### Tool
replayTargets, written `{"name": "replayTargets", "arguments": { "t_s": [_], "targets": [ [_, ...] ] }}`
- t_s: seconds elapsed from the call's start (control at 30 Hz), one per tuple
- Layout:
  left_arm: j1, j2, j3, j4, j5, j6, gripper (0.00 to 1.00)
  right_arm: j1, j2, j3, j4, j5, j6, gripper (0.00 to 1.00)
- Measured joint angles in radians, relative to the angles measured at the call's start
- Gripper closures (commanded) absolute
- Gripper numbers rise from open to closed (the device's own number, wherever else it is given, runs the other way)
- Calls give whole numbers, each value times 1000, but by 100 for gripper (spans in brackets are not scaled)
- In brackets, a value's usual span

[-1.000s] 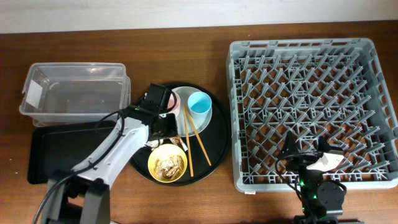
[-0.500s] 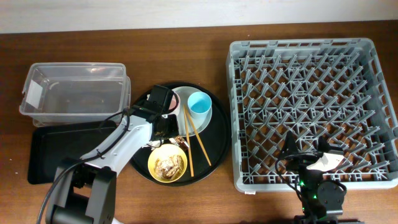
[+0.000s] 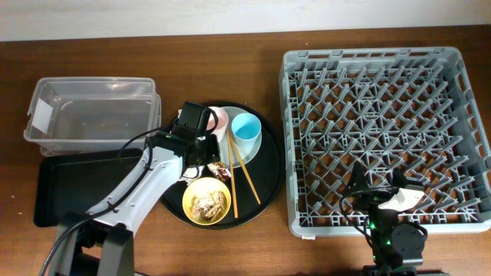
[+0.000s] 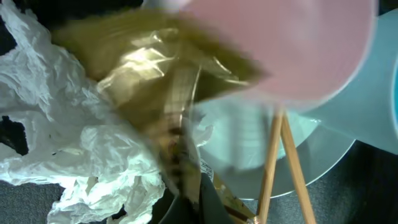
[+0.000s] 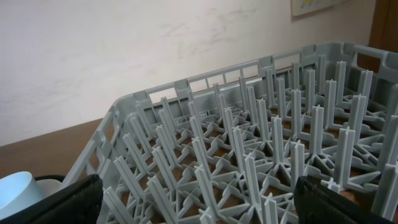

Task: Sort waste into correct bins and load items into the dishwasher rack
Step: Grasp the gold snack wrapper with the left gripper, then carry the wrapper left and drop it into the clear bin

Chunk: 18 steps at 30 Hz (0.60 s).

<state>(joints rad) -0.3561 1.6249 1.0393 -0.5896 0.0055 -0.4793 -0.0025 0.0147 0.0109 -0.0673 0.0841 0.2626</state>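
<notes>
My left gripper (image 3: pixel 209 151) hangs over the large round black tray (image 3: pixel 265 165). In the left wrist view its fingers (image 4: pixel 186 198) are shut on a crinkly yellowish wrapper (image 4: pixel 155 62), which is blurred. A crumpled white napkin (image 4: pixel 81 143) lies to its left. The pink cup (image 3: pixel 219 118) and light-blue cup (image 3: pixel 246 128) stand on the pale plate (image 3: pixel 230 142). The chopsticks (image 3: pixel 239 170) lie beside the yellow bowl (image 3: pixel 206 202), which holds brownish food scraps. My right gripper (image 5: pixel 205 208) is open and empty over the near edge of the grey rack (image 3: pixel 383 123).
The clear tub (image 3: pixel 92 115) with a white label stands at the far left. The flat black tray (image 3: pixel 65 188) lies in front of it. The rack's upright pegs (image 5: pixel 249 143) fill the right wrist view, with the light-blue cup (image 5: pixel 18 186) at its lower left.
My left wrist has shifted slightly back over the round tray, and the pink cup shows more. The right arm has not moved.
</notes>
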Motion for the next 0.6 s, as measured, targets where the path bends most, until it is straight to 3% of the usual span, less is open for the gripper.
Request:
{"name": "replayTargets", "arguments": {
  "t_s": [0.17,0.4,0.6],
  "targets": [
    [40,-52,0,-14,-2,0,100,0,0,0,0,0,0,2],
    [299,-280,37,14,-89,-21,99,0,0,0,0,0,0,2],
    [445,-259,42,148,-191,-39,96,0,0,0,0,0,1,2]
  ]
}}
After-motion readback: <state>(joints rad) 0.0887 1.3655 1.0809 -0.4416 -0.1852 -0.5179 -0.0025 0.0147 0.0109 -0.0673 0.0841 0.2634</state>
